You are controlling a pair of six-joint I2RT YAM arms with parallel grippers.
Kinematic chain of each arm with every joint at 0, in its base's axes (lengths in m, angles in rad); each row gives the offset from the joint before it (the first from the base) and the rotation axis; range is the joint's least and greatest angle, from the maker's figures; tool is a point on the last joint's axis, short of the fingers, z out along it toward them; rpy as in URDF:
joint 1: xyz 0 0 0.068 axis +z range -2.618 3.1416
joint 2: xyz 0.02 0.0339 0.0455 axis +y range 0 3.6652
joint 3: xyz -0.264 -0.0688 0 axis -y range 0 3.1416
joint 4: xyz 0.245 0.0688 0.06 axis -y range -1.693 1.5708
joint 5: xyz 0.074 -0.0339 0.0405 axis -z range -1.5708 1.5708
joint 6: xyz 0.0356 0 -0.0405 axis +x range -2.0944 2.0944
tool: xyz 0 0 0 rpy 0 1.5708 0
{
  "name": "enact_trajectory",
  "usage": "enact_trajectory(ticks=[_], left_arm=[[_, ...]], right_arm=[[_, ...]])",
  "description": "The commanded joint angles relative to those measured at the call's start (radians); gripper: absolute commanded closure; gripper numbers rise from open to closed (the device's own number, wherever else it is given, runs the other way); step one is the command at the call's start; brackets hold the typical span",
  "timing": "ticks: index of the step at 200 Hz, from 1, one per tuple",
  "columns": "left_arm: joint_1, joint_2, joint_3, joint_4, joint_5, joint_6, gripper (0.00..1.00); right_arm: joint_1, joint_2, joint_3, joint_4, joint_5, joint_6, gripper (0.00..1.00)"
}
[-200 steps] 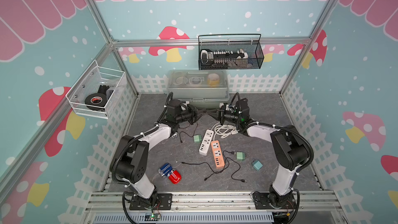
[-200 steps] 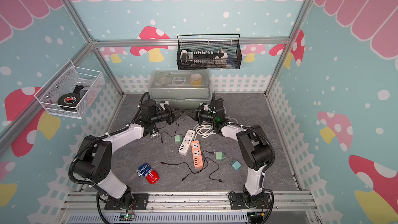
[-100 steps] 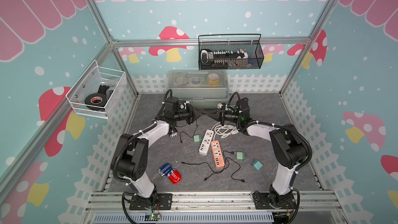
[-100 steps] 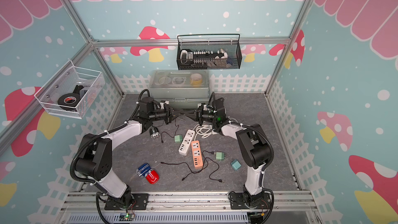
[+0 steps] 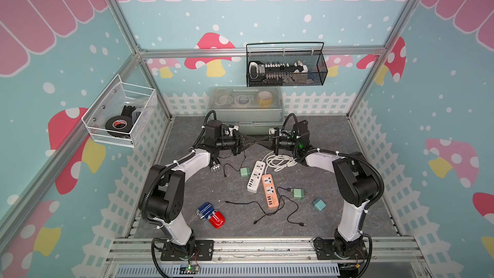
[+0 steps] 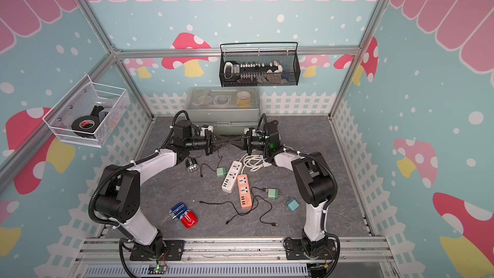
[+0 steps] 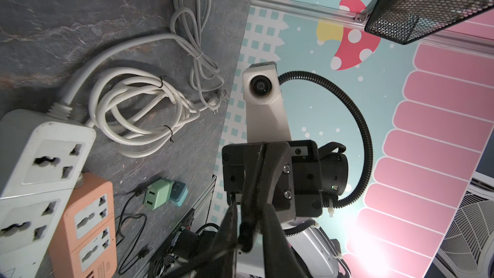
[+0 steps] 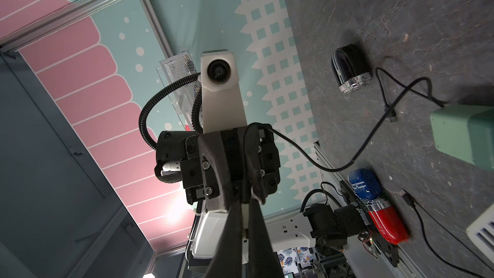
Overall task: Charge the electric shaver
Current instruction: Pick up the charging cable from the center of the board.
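The small black electric shaver with a chrome head (image 5: 215, 167) lies on its side on the grey stone-patterned mat (image 5: 328, 135), close under the left arm's forearm and apart from both grippers, with nothing plugged into it. Above the mat the left gripper (image 5: 248, 143) and the right gripper (image 5: 264, 143) meet tip to tip. The left one is pinching the thin black charging cable (image 8: 319, 167), which droops from its jaws towards the pale green wall adapter (image 5: 244, 171) just beside the white power strip (image 5: 255, 176). The right one's jaws are pressed together at the same spot, but I cannot tell whether they grip the cable too. This looks like a handover or regrasp of the cable end. Next, one gripper probably needs a firm hold on the plug to carry it down and line it up with the shaver's port.
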Motion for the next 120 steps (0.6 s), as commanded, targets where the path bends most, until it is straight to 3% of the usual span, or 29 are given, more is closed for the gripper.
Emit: enact_trajectory(ticks=[1, 55, 83, 114, 120], left_arm=[[0.003, 0.021, 0.034, 0.007, 0.048, 0.023, 0.85], [0.008, 0.019, 0.024, 0.001, 0.057, 0.028, 0.89], [0.008, 0.022, 0.025, 0.002, 0.057, 0.027, 1.0], [0.01, 0.013, 0.019, 0.015, 0.041, 0.001, 1.0], [0.01, 0.004, 0.015, 0.016, 0.03, -0.006, 1.0]], right_arm=[[-0.004, 0.016, 0.028, 0.047, -0.024, 0.018, 1.0], [-0.008, 0.025, 0.036, 0.06, -0.031, 0.023, 1.0], [-0.01, 0.025, 0.04, 0.061, -0.039, 0.023, 1.0], [-0.011, 0.029, 0.032, 0.06, -0.025, 0.022, 1.0], [-0.012, 0.026, 0.03, 0.057, -0.017, 0.017, 0.92]])
